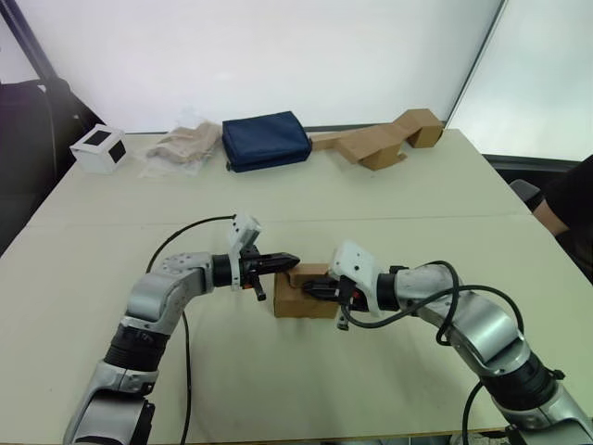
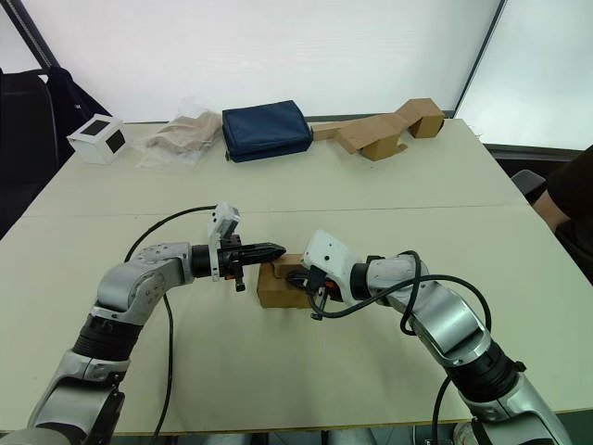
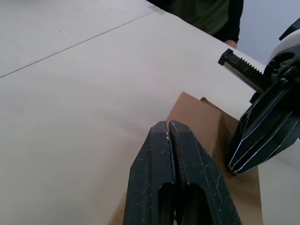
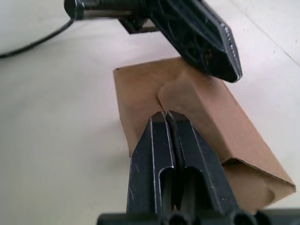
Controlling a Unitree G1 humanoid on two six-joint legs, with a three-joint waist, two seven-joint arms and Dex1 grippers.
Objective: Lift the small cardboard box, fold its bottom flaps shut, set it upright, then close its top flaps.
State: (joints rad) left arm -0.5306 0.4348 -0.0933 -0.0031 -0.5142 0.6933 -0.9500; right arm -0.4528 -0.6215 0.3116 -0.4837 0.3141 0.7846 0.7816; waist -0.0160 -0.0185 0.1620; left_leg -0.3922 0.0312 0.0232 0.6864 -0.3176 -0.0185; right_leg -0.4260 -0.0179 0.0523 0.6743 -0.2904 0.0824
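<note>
Head views: small cardboard box (image 1: 303,296) sat on the matte off-white table (image 1: 389,195), near the middle, plain brown corrugated, boxy; left gripper (image 1: 287,261) over its top left edge, right gripper (image 1: 310,289) against its right side; along the far edge a white box with black square (image 1: 99,148), crumpled plastic bag (image 1: 182,146), soft navy pouch (image 1: 266,140), long folded cardboard strip (image 1: 380,139).

Left wrist: ribbed black fingers (image 3: 154,183) pressed together, holding nothing, tips over a flat brown flap (image 3: 197,117); other gripper just beside.

Right wrist: black fingers (image 4: 154,159) together, empty, tips touching the rounded edge of a raised top flap (image 4: 211,112); box's far panel flat and smooth.
</note>
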